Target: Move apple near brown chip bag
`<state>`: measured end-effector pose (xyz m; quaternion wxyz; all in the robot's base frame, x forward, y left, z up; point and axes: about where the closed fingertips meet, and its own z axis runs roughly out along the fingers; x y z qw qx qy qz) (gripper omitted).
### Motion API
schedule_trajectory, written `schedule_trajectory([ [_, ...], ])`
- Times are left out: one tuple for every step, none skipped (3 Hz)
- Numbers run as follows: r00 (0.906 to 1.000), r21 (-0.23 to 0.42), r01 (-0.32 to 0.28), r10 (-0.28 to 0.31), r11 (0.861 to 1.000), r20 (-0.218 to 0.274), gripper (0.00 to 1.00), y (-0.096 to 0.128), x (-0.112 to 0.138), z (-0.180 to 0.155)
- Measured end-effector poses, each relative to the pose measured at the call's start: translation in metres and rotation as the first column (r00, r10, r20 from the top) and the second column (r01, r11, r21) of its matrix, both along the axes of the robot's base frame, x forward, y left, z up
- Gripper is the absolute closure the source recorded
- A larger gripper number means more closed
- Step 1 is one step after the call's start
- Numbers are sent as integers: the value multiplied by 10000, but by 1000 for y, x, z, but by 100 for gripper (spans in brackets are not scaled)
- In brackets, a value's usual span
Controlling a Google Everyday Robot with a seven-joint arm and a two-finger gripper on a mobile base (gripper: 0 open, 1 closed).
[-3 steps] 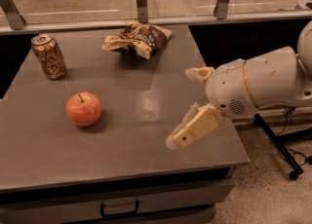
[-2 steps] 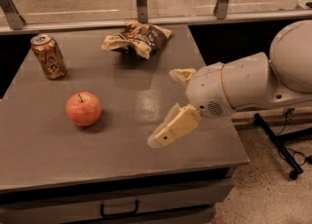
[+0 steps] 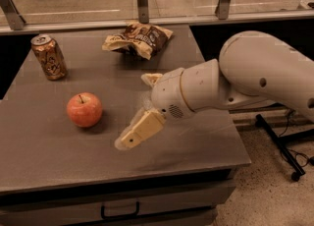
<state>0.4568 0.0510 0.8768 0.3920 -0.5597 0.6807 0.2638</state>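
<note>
While the apple (image 3: 84,109) sits untouched on the desk (image 3: 49,161), the tool (image 3: 135,111) hovers near it, spread wide and empty. Approach step, by my reading. Next: straddle apple, clench, carry toward brown chip bag (image 3: 139,38).

I saw the gripper (image 3: 133,110), smooth cream plastic, jaws apart, at the apple's (image 3: 84,109) three o'clock. The apple looked waxy and glossy, the brown chip bag (image 3: 139,39) crinkled foil, the can (image 3: 48,56) shiny metal, the table (image 3: 49,156) matt grey.
</note>
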Motion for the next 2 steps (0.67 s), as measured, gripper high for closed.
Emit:
schedule_trajectory([
  [9998, -48, 162, -162, 9999, 71, 0, 29, 3, -10],
  [9995, 63, 260, -261, 9996, 200, 0, 56, 9, -17],
])
